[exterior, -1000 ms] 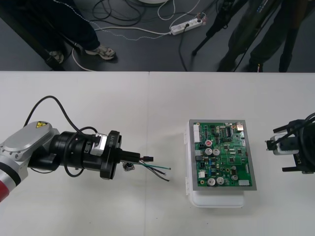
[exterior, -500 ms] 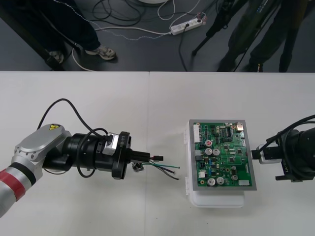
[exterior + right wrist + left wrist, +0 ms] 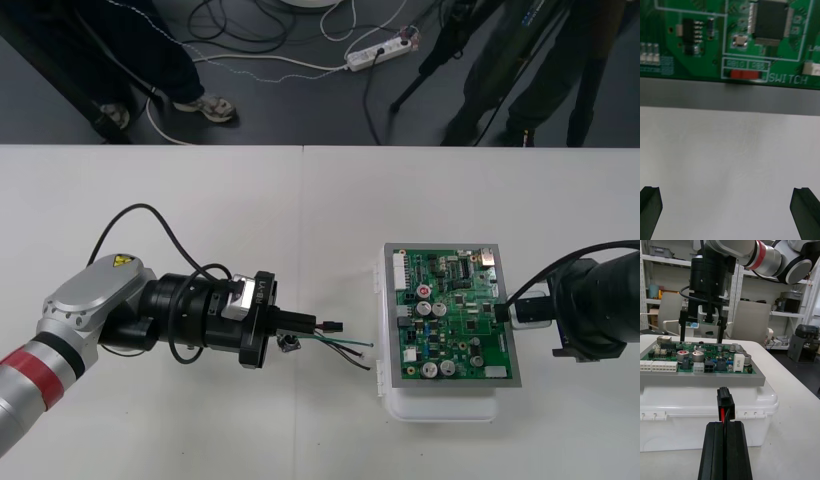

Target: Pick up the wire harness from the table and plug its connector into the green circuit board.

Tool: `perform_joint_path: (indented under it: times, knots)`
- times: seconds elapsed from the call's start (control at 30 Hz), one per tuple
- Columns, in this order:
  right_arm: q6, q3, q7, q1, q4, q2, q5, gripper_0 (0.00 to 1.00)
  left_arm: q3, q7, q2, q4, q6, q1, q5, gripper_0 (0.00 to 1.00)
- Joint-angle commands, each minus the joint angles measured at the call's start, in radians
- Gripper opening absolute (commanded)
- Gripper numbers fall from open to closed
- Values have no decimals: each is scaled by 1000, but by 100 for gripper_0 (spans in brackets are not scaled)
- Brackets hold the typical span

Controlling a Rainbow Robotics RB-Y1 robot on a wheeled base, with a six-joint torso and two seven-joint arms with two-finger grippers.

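While my left gripper (image 3: 303,322), pinching the harness (image 3: 345,345) just behind its plug (image 3: 331,325), hangs just left of the board (image 3: 452,318), I'd keep the plug level and aim for the black header (image 3: 710,366) near that edge, with my right gripper (image 3: 508,312) spread at the right edge

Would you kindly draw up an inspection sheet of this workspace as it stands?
Surface: plain light table.
Job's things: green circuit board on white base; harness held, plug short of the board's left edge, not inserted.
Clutter: nothing seen.
Grippers: left gripper, jaws shut on the harness; right gripper, jaws open, at the board's right edge.
Cables: black cable looping over the left arm; floor cables beyond the table.
Surroundings: dark floor, power strip.
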Motion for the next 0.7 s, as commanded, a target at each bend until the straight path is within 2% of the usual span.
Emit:
perform_joint_path:
  times: [0.03, 0.7]
  knots:
    - [-5, 33, -112, -41, -29, 16, 17, 100, -24, -54, -36, -6, 64, -47, -5, 0]
    - [-5, 63, -130, -47, -29, 32, 6, 100, -67, -48, -53, -6, 144, -72, 2, 0]
